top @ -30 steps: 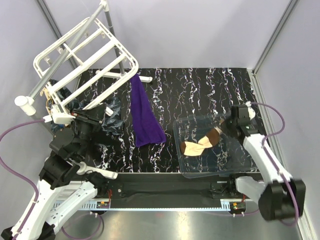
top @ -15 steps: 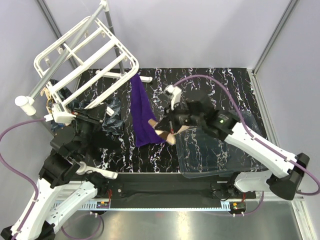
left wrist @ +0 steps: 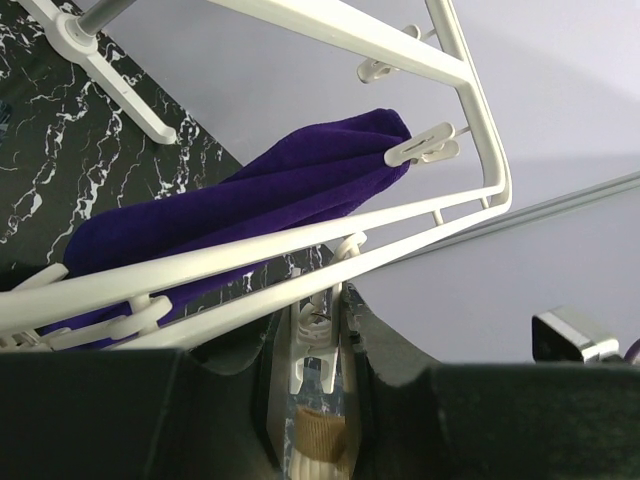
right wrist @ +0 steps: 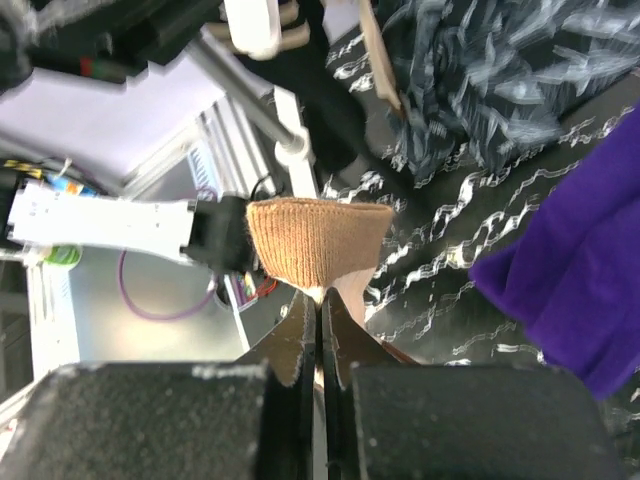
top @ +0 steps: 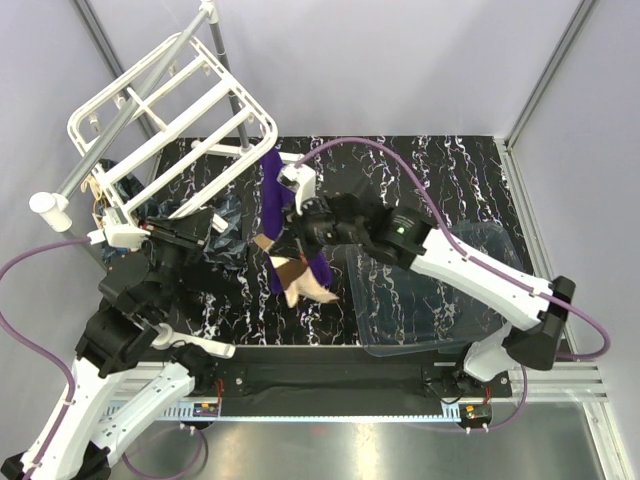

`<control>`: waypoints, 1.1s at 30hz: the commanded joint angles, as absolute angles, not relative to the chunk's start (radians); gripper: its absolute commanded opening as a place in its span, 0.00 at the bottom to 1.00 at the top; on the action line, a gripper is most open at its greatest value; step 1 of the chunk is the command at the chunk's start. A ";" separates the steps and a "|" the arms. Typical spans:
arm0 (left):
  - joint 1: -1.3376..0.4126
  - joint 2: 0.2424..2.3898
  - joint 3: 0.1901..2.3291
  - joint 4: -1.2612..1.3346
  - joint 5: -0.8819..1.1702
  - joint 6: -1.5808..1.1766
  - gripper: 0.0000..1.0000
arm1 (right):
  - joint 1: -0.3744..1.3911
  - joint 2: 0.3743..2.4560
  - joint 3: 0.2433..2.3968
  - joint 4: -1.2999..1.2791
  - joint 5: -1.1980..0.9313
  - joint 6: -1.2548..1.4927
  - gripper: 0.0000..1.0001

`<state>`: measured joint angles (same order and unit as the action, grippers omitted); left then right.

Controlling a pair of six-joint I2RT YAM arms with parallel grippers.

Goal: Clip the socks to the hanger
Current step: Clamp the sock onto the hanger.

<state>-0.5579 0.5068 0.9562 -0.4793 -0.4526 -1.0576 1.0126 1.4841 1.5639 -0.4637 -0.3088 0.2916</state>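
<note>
The white hanger [top: 170,115] hangs tilted at the back left, and its bars cross the left wrist view [left wrist: 300,240]. My left gripper [top: 150,232] is shut on one of its small white clips [left wrist: 322,345] at the frame's near edge. My right gripper [top: 292,252] is shut on a beige sock with a brown cuff [top: 300,285], held in the air in front of the purple cloth. In the right wrist view the tan ribbed sock [right wrist: 318,240] sticks out past the closed fingertips. I see no black sock clearly.
A purple cloth [top: 285,225] hangs from a hanger clip [left wrist: 425,148] down to the table. A clear tray [top: 440,300] lies at the right front. The grey pole [top: 130,110] and its white stand foot [top: 290,158] are at the back left. A dark crumpled heap [top: 225,235] lies beside my left gripper.
My right arm has lifted the beige sock out of the clear tray and swung it left to the purple cloth, close to my left gripper. The left arm has not moved.
</note>
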 commanded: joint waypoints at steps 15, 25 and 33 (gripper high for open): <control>-0.560 0.517 0.986 -0.479 -0.410 -1.081 0.00 | 1.063 1.697 1.844 -0.528 -0.178 0.275 0.00; -0.560 0.523 0.983 -0.471 -0.405 -1.088 0.00 | 1.072 1.733 1.894 -0.529 -0.204 0.276 0.00; -0.560 0.525 0.983 -0.468 -0.402 -1.089 0.00 | 1.083 1.759 1.934 -0.525 -0.221 0.282 0.00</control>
